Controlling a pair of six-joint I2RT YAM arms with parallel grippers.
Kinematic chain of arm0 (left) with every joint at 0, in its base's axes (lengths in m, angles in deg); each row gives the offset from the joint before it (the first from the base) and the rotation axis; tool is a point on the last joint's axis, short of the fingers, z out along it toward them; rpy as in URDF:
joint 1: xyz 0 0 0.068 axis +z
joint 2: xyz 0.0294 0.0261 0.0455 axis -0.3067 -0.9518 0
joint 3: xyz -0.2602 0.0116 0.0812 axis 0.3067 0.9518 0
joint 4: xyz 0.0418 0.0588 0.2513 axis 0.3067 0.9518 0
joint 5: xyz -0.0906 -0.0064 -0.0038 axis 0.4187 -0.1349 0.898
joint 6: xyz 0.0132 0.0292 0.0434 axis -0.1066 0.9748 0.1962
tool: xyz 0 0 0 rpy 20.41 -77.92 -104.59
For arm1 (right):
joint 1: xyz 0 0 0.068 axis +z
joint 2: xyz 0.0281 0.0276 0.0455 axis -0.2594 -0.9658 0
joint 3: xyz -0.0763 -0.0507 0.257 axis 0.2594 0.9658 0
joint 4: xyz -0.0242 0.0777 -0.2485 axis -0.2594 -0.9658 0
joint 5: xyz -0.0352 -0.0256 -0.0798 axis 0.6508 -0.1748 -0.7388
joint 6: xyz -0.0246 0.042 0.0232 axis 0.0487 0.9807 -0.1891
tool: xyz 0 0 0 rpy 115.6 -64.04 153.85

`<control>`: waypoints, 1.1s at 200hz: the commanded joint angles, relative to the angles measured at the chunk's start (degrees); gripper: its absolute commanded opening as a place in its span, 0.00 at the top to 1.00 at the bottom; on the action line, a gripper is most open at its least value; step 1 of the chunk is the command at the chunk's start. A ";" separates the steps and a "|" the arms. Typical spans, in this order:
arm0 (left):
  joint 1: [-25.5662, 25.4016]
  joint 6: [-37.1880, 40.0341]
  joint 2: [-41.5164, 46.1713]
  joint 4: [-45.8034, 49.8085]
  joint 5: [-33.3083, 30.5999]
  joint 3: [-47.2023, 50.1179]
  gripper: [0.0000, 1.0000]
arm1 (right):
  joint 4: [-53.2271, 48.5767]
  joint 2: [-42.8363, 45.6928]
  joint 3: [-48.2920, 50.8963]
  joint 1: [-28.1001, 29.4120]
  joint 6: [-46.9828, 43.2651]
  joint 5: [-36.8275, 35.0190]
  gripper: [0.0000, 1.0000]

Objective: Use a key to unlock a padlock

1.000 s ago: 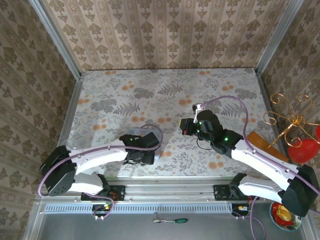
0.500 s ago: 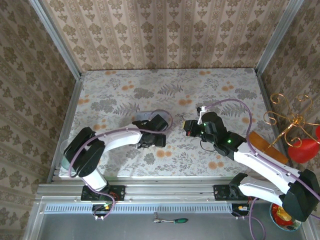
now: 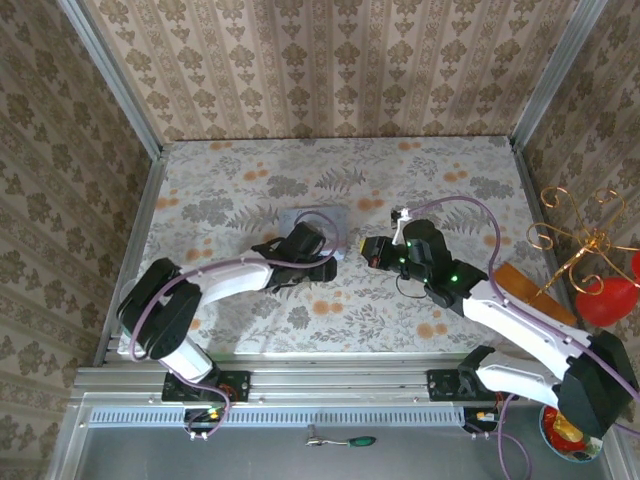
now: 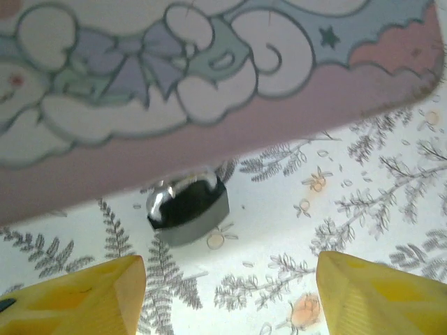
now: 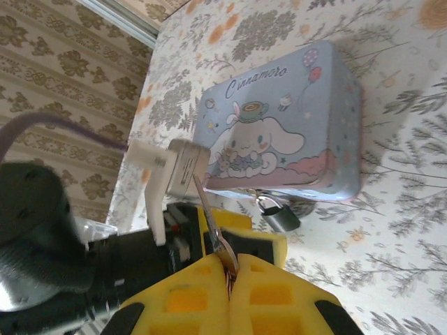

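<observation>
Your small dark metal padlock (image 4: 187,209) has a smooth, satin-dull body, and its silvery shackle (image 4: 171,192) is polished and catches the glare. The pale-blue rectangular cartoon-printed tin (image 4: 209,84) shows a smooth, glossy lacquered print. On your right hand (image 5: 230,269), the yellow pads (image 5: 279,293) look matt and moulded, closed around a thin silvery metal key (image 5: 209,220) with a bright sheen. The floral-printed desk (image 4: 363,209) looks flat, smooth and faintly shiny.

The tin (image 3: 316,219) sits mid-way across the table (image 3: 450,170), the padlock (image 4: 187,209) tucked against its near edge, the left gripper (image 4: 230,279) just before that, and the right gripper (image 5: 230,271), the key (image 5: 211,225) between its fingers, off to the right.
</observation>
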 commanded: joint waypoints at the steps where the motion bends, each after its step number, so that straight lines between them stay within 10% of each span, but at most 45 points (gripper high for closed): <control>1: 2.30 -1.33 4.18 -10.18 4.56 6.01 0.34 | 11.22 -2.59 0.44 0.51 2.90 4.14 1.00; 76: 8.87 -1.62 1.46 -37.42 15.73 17.75 0.37 | 16.01 -5.13 0.50 4.16 1.76 0.13 1.00; 220: 11.23 -2.04 -10.84 -46.86 18.53 14.85 0.58 | 6.85 -4.73 1.64 8.39 5.03 -8.22 1.00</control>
